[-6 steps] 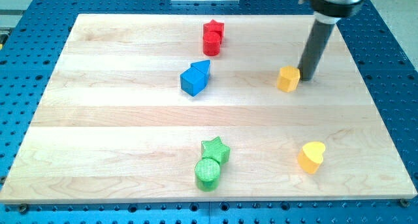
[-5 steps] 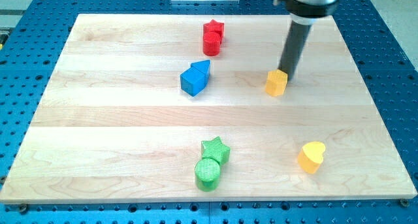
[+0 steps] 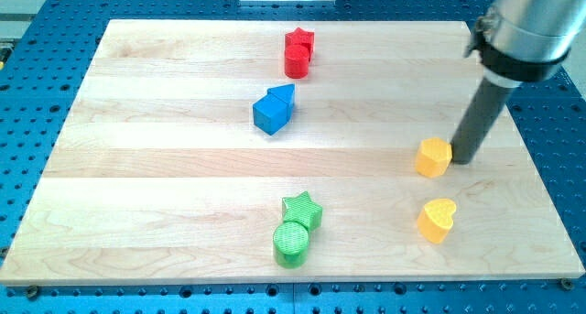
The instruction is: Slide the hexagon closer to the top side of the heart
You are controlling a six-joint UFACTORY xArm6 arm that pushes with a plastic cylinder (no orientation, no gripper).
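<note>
The yellow hexagon lies at the view's right, just above the yellow heart, with a small gap between them. My tip rests on the board right against the hexagon's right side. The dark rod rises from there up and to the right to the arm's metal end at the view's top right. The heart sits near the board's bottom right.
A red star and red cylinder sit at top centre. A blue cube and blue triangle lie below them. A green star and green cylinder sit at bottom centre. The board's right edge is near the tip.
The hexagon moved down and to the right, from mid-board to just above the heart. My tip moved with it, from the hexagon's upper right to its right side.
</note>
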